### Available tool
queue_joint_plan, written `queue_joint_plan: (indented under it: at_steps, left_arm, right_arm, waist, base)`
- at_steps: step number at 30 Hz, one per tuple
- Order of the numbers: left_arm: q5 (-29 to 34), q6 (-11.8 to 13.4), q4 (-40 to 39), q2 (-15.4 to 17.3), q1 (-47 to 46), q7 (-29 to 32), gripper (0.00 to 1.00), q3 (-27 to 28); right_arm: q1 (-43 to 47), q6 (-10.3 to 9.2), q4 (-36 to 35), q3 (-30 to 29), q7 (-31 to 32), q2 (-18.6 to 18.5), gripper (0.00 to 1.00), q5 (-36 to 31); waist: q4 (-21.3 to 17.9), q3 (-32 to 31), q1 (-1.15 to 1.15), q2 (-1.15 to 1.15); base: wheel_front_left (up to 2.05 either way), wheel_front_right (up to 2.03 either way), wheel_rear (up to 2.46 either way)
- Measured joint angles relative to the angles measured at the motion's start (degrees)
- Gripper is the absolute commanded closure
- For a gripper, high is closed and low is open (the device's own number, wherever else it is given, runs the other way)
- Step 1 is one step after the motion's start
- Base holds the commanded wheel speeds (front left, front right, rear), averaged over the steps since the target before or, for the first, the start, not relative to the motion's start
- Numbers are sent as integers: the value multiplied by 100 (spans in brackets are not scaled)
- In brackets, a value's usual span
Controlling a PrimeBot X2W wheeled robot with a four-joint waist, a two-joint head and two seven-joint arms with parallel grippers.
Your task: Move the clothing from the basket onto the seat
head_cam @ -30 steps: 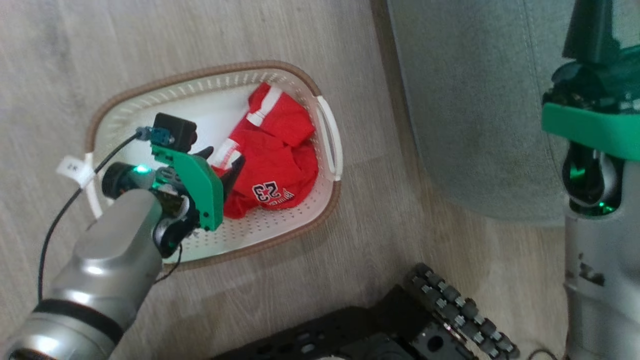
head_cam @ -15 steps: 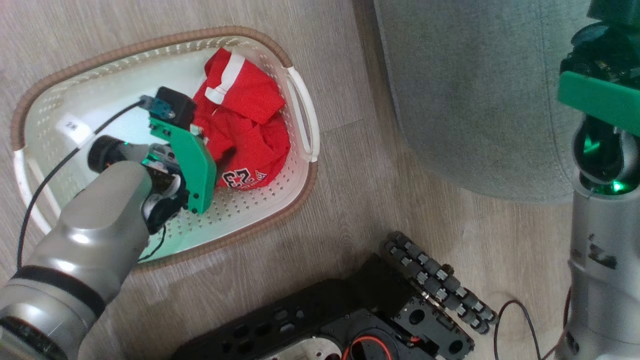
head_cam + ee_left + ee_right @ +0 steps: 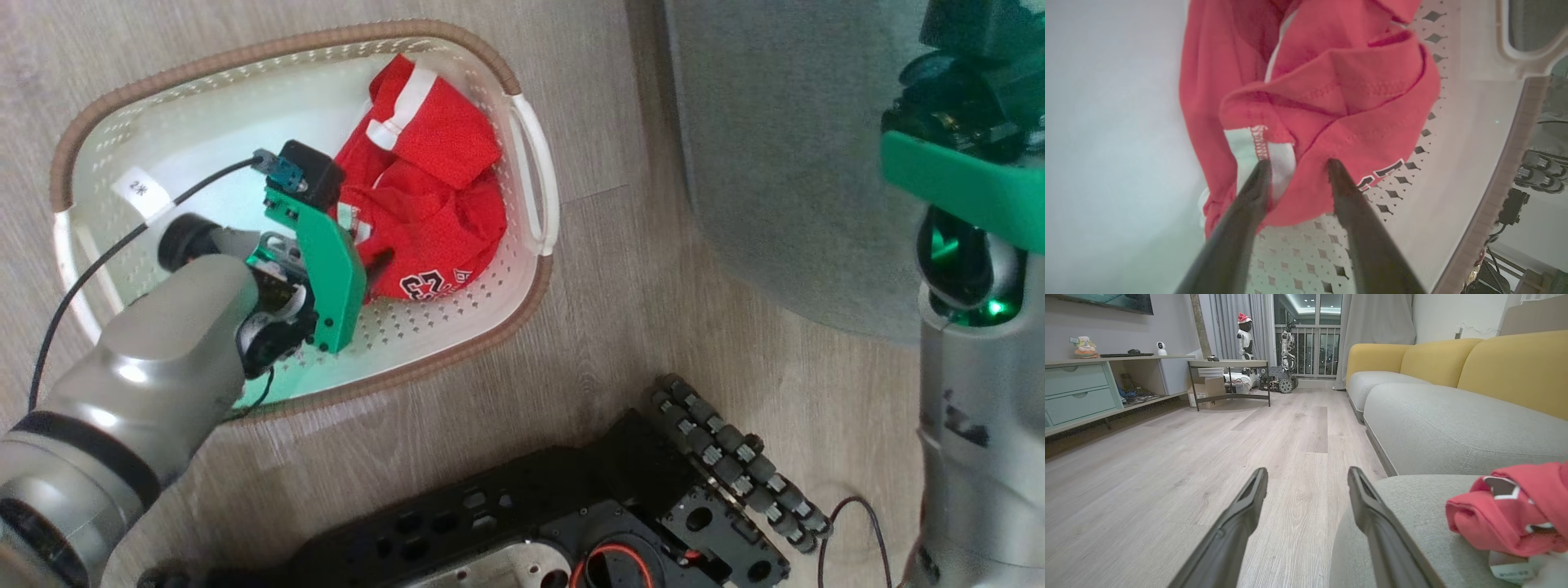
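Straddling the red jersey in the basket, left hand spread, not pinching; one garment already on the seat.

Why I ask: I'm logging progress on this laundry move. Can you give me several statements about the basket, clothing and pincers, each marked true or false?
1. Red clothing lies inside the basket. True.
2. The left pincer is clamped shut. False: its fingers stand apart, tips at the red clothing.
3. The right pincer is open and holds nothing. True.
4. The seat has no clothing on it. False: a red garment lies on it.
5. The basket stands on the seat. False: it stands on the wooden floor beside the seat.
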Motion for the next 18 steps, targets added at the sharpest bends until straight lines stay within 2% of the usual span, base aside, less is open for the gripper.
queue_joint_plan:
  at_steps: [2, 18]
  left_arm:
    - [-99, 0, -66, 32, -18, -19, 100, -83]
    - [-394, 0, -530, 233, -73, -459, 100, -281]
  right_arm:
    - [-3, 0, -22, 4, 0, 0, 0, -24]
    - [-118, 0, 141, 21, 0, 0, 0, 18]
  waist:
    - [34, 18, 0, 0]
    - [26, -264, 0, 1]
  base:
    - [0, 0, 0]
    - [0, 0, 0]
